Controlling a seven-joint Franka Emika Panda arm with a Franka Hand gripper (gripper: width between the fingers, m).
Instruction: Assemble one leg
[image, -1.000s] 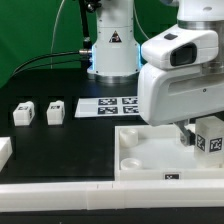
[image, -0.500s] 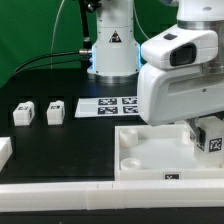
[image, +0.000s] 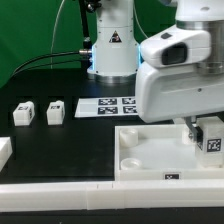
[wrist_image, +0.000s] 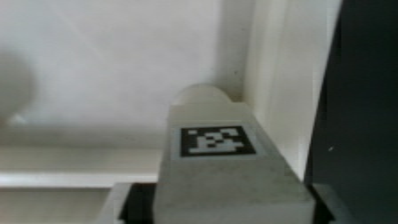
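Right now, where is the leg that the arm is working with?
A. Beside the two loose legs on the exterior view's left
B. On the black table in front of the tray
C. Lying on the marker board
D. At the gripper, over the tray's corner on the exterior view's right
D: the leg sits under the arm at the gripper, over the white tray near its corner on the exterior view's right; the wrist view shows the leg's tag against the tray's wall.

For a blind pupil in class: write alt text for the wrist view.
A white leg bearing a black-and-white square tag fills the foreground, pointing toward the corner of the white tray. A dark table strip runs beside the tray's rim.
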